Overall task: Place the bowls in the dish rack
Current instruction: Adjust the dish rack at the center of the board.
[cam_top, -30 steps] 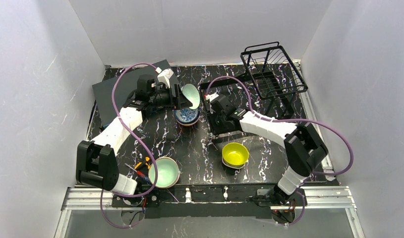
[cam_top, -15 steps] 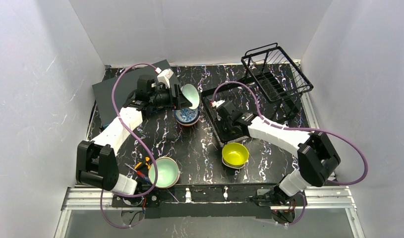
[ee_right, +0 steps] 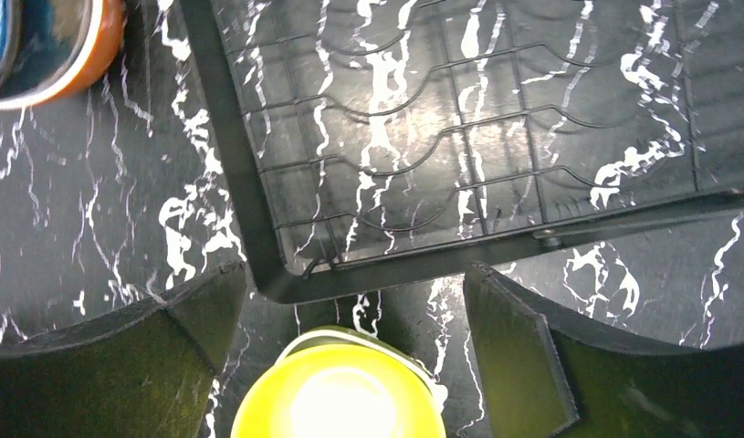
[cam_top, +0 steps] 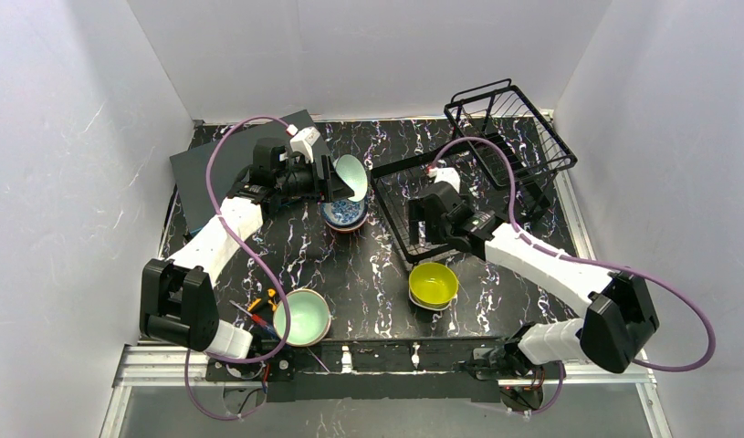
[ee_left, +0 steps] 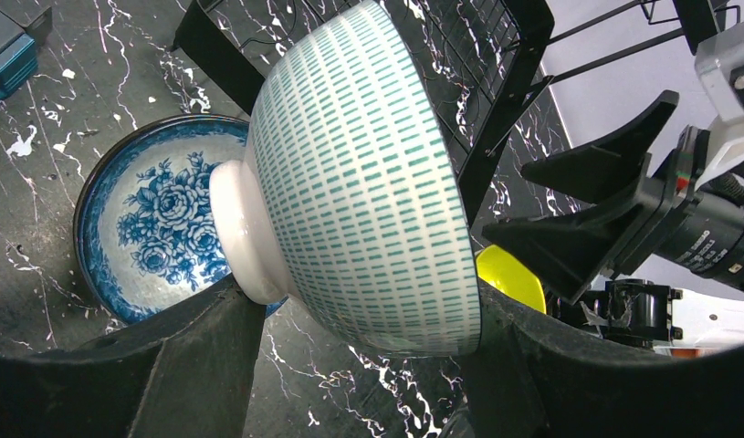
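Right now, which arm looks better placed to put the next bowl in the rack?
Left, probably. The left gripper holds a green-patterned bowl, tipped on its side near the dish rack. The right gripper hangs open and empty over the rack's near edge, close to the yellow bowl.

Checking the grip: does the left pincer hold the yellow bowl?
No, the left pincer grips a green-dashed white bowl; the yellow bowl sits apart.

Dashed bowl (ee_left: 368, 182) white-teal (mint inside); floral bowl (ee_left: 158, 228) blue-white; rack (ee_right: 233, 164) black.

Mint bowl (cam_top: 351, 177) tilted above floral bowl (cam_top: 343, 215), yellow bowl (cam_top: 433, 284) nr black rack (cam_top: 509, 151).
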### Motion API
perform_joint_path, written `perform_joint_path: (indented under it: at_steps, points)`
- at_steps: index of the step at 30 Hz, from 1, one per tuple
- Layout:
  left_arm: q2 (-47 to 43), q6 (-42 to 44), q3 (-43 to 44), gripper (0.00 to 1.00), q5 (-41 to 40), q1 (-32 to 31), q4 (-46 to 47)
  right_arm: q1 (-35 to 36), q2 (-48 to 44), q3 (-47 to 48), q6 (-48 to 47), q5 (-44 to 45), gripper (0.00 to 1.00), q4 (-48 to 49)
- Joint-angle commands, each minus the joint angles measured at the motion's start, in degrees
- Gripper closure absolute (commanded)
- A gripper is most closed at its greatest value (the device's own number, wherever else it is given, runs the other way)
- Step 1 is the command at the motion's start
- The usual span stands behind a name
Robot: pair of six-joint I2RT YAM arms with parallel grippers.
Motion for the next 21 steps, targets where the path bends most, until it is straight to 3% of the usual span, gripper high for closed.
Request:
perform_joint_path:
  at_steps: [1,5,10,21]
  points:
    - [-4.6,0.8,0.8,1.0,1.1,-0.3,1.4,-0.7,-2.4,-2.1,13.4,9.3,0.02,1.9]
    - [-4.7,0.9,0.9,1.0,1.1,-0.4,1.5,-1.8,-1.8,-3.1,19.4,10.1,0.01,1.5]
    - [-4.5,0.8,0.9,1.0,1.1,-0.4,1.5,-5.0,1.5,-4.4,23.2,4.0,0.01,2.7]
    - [-4.3,0.8,1.1,1.0,1.2,-0.4,1.4,-7.7,7.3,-5.1,22.0,-1.3,0.11,4.3]
